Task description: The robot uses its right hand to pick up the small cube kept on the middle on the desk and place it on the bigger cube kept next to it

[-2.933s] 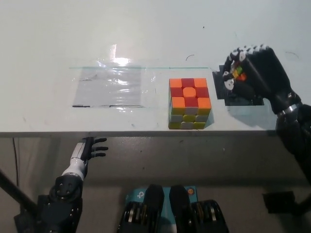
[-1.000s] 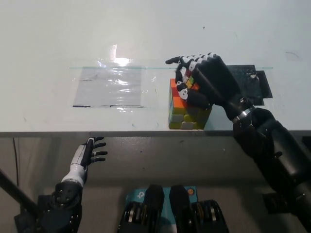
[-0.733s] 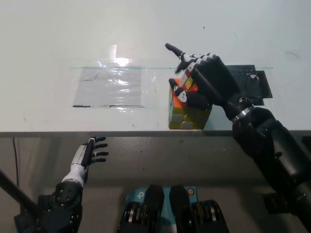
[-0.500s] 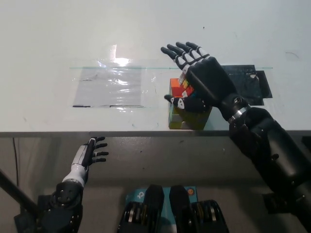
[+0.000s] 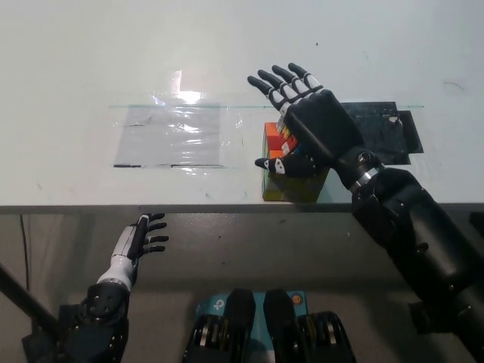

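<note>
The bigger cube (image 5: pixel 290 186), with yellow, white and orange tiles, stands near the desk's front edge. My black right hand (image 5: pixel 308 130) hovers over its top, open, with the fingers spread toward the far left. The small cube (image 5: pixel 285 139) shows only as a few red and yellow tiles under the palm, on top of the bigger cube. I cannot tell whether the palm still touches it. My white left hand (image 5: pixel 141 237) rests below the desk edge at lower left, open, with nothing in it.
A black patch (image 5: pixel 382 132) lies on the desk right of the cubes. A clear plastic sheet (image 5: pixel 172 136) lies to their left. The desk's front edge (image 5: pixel 227 205) runs just below the bigger cube.
My right hand carried the small cube from the black patch leftward onto the bigger cube, then spread its fingers open. The left hand barely moved.
</note>
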Available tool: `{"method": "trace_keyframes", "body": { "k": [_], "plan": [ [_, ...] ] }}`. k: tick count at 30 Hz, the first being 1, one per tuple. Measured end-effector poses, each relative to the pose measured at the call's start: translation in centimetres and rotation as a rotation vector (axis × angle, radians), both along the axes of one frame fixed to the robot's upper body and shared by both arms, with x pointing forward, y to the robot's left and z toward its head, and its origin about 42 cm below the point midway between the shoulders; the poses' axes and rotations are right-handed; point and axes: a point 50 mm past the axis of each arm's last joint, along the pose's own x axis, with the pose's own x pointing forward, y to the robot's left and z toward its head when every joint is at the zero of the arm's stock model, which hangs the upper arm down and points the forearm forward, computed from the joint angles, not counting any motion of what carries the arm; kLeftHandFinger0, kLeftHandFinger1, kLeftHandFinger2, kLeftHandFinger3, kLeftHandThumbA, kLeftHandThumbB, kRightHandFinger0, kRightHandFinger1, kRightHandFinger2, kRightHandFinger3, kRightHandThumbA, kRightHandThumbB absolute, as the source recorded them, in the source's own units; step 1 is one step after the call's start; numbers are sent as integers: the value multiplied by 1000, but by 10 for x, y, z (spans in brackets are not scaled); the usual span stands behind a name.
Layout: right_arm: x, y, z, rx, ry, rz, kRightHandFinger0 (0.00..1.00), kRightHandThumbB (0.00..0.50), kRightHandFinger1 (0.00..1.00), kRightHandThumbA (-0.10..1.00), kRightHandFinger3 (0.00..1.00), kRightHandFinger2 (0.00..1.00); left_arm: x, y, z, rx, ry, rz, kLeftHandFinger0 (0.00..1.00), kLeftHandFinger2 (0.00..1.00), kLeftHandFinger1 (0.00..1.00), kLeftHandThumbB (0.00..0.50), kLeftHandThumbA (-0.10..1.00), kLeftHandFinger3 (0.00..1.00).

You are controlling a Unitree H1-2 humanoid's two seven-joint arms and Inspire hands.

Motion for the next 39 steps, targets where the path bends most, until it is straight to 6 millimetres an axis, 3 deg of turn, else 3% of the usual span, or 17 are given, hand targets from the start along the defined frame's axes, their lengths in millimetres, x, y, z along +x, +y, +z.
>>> {"method": "trace_keyframes", "body": {
  "k": [4, 9, 17, 25, 30, 33, 37, 39],
  "plan": [
    [-1, 1, 1, -1, -3, 0, 1000, 369, 1000, 947, 1000, 1000, 0, 1, 0, 4, 0, -2, 739, 819, 719, 117, 1000, 850],
    [-3, 3, 6, 1, -5, 10, 1000, 369, 1000, 922, 1000, 1000, 0, 1, 1, 10, -2, -4, 737, 812, 718, 130, 1000, 849],
    [-12, 9, 19, 12, -11, 42, 1000, 398, 1000, 962, 1000, 1000, 0, 2, 1, 12, -2, -4, 718, 787, 695, 110, 1000, 820],
    [-35, 9, 48, 80, -19, 80, 1000, 419, 1000, 987, 1000, 1000, -1, 2, -1, 13, 1, -3, 721, 780, 700, 135, 1000, 811],
    [-50, 7, 66, 115, -23, 104, 1000, 431, 1000, 1000, 1000, 1000, -4, 2, -3, 12, 4, -1, 728, 804, 712, 107, 1000, 839],
    [-59, 5, 76, 136, -26, 119, 1000, 441, 1000, 1000, 1000, 1000, -7, 2, -5, 9, 4, 0, 711, 784, 693, 118, 1000, 810],
    [-72, 0, 86, 161, -29, 129, 1000, 433, 1000, 1000, 1000, 1000, -10, 3, -7, 6, 7, 5, 717, 788, 698, 132, 1000, 817],
    [-81, -6, 92, 178, -34, 127, 1000, 415, 1000, 1000, 1000, 1000, -11, 3, -8, 5, 9, 5, 688, 759, 672, 113, 1000, 790]
  ]
}}
